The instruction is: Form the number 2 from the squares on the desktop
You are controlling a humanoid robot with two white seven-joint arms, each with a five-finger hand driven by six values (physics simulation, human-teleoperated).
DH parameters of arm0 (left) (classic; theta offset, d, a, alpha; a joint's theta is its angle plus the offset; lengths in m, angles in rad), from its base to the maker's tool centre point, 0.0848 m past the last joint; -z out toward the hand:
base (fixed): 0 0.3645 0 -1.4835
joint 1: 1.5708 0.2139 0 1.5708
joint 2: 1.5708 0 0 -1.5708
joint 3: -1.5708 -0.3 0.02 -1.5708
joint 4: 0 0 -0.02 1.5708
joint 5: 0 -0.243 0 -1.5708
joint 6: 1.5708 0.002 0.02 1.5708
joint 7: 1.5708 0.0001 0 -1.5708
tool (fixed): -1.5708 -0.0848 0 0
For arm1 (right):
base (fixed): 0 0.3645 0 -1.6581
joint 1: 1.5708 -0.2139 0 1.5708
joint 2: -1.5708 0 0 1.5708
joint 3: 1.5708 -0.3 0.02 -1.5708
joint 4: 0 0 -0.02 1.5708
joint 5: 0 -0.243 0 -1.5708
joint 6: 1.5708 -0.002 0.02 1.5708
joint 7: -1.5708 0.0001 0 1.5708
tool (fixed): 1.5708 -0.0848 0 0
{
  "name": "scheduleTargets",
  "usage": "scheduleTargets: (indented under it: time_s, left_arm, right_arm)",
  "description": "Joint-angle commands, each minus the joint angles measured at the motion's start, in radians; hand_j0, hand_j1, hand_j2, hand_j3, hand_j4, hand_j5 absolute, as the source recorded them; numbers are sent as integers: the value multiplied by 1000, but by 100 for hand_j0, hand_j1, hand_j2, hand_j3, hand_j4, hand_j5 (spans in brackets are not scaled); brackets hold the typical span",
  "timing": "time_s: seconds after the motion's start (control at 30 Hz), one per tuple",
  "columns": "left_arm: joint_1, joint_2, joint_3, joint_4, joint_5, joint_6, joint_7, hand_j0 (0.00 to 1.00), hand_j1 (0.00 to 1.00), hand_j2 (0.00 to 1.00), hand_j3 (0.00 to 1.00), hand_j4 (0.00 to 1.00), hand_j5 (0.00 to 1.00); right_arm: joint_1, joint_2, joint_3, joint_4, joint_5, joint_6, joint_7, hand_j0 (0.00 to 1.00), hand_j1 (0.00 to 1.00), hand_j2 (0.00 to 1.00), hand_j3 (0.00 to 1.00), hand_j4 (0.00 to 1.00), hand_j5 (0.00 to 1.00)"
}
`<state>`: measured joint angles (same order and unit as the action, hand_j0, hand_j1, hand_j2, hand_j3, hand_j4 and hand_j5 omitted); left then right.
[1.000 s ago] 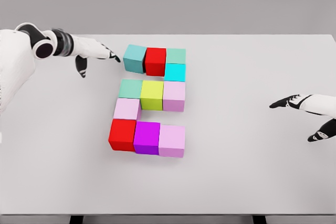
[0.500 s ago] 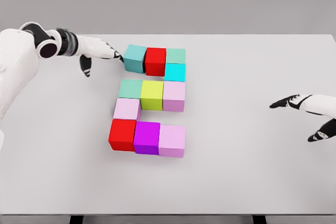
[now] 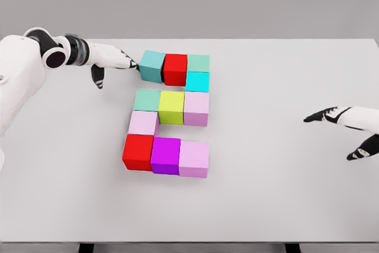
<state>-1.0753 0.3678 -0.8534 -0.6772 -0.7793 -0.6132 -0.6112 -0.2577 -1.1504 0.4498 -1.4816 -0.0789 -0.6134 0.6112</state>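
Left hand (image 3: 109,59) nearer teal cube (image 3: 152,66), white desktop (image 3: 266,194)

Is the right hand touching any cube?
No. The right hand hovers open near the white table's right edge, far from the cubes.

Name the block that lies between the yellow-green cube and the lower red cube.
The pale pink cube, seen in the head view, sits diagonally between the yellow-green cube and the lower red cube.

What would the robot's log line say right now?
left hand: open, fingertips at teal cube | right hand: open, idle | blocks: 2 formed
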Motion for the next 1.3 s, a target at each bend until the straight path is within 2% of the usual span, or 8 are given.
scheduleTargets:
  time_s: [0.0,0.53,0.63,1.0,1.1,1.27]
  left_arm:
    - [0,2,4,-1,3,2,0,100,100,100,100,100,100]
    - [5,5,4,-2,6,2,0,100,100,100,100,100,100]
    - [11,10,7,-39,6,2,0,100,100,100,100,100,100]
    - [12,17,10,-36,11,2,0,100,100,100,100,100,100]
    - [8,88,22,-31,18,2,0,100,100,100,100,100,100]
    - [9,158,48,-42,94,2,0,100,100,100,100,100,100]
  right_arm:
    - [0,-2,0,0,-7,3,0,100,100,100,100,100,100]
    - [-2,-3,0,-2,-7,3,0,100,100,100,100,100,100]
    - [0,-2,0,-2,-7,3,0,100,100,100,100,100,100]
    - [-2,-2,0,-2,-7,3,0,100,100,100,100,100,100]
    - [-2,-2,0,-2,-7,3,0,100,100,100,100,100,100]
    - [0,-2,0,-2,-7,3,0,100,100,100,100,100,100]
